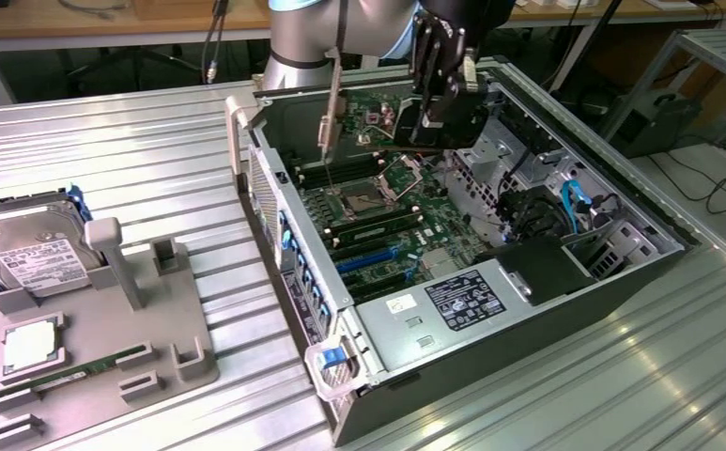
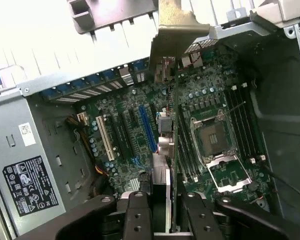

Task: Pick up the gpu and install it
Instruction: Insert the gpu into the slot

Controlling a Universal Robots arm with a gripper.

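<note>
Now gripper [image 2: 167,207] clamped on gpu [image 2: 173,145], card held on edge, bracket pointing away from gripper, over the motherboard [image 2: 125,125] inside the open case [image 1: 625,282] on desk [image 1: 149,160].

**Layout: case one side, tray the other**

Open black tower case [image 1: 526,376] lies on ribbed metal table [image 1: 125,160], exterior view's right. Grey plastic tray [image 1: 149,357] sits at that view's left, silver hard drive [image 1: 31,249] on it. Green gpu card [image 2: 166,145], clamped in black gripper [image 2: 167,210], hangs edge-on over green motherboard [image 1: 388,216] inside case.
</note>
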